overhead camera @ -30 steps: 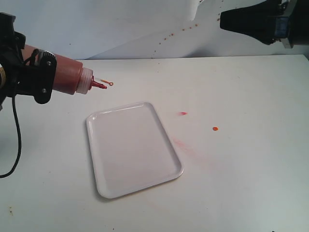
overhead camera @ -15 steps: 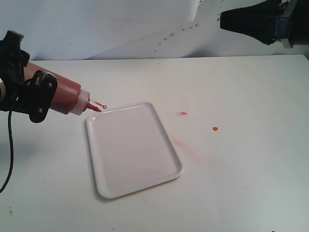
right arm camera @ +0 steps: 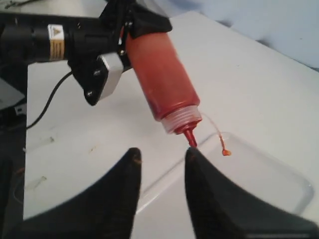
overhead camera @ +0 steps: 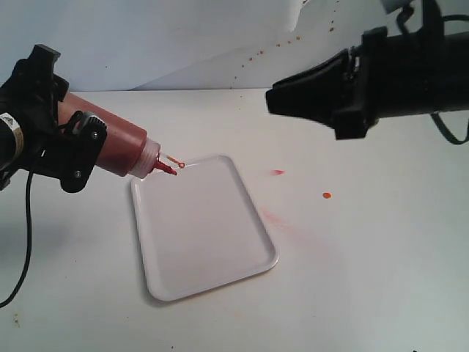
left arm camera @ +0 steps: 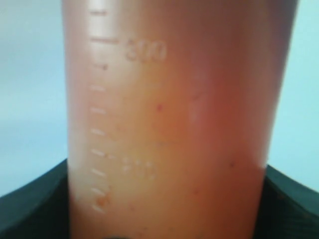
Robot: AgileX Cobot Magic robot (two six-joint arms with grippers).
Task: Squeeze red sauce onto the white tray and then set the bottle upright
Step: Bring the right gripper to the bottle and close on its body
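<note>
My left gripper [overhead camera: 67,126] is shut on the bottle [overhead camera: 116,147], a translucent orange-red squeeze bottle held tilted with its base up and to the left. Its red nozzle [overhead camera: 168,169] points down over the far left corner of the white tray [overhead camera: 209,242]. The small cap [overhead camera: 181,165] dangles on its tether beside the nozzle. No glossy red blob shows on the tray. My right gripper [overhead camera: 270,100] hovers open above the table's far middle. In the right wrist view its dark fingertips [right arm camera: 132,155] frame the nozzle [right arm camera: 190,137] and the tray [right arm camera: 271,186]. The bottle [left arm camera: 174,119] fills the left wrist view.
On the white table to the right of the tray lie a small red smear [overhead camera: 277,172], an orange spot [overhead camera: 327,195] and a faint pinkish streak [overhead camera: 282,221]. A black cable [overhead camera: 27,220] hangs from the left arm at the table's left edge.
The left gripper has carried the bottle rightward and tipped its nozzle down over the tray's corner. The right arm has swung in from the upper right toward the middle.
</note>
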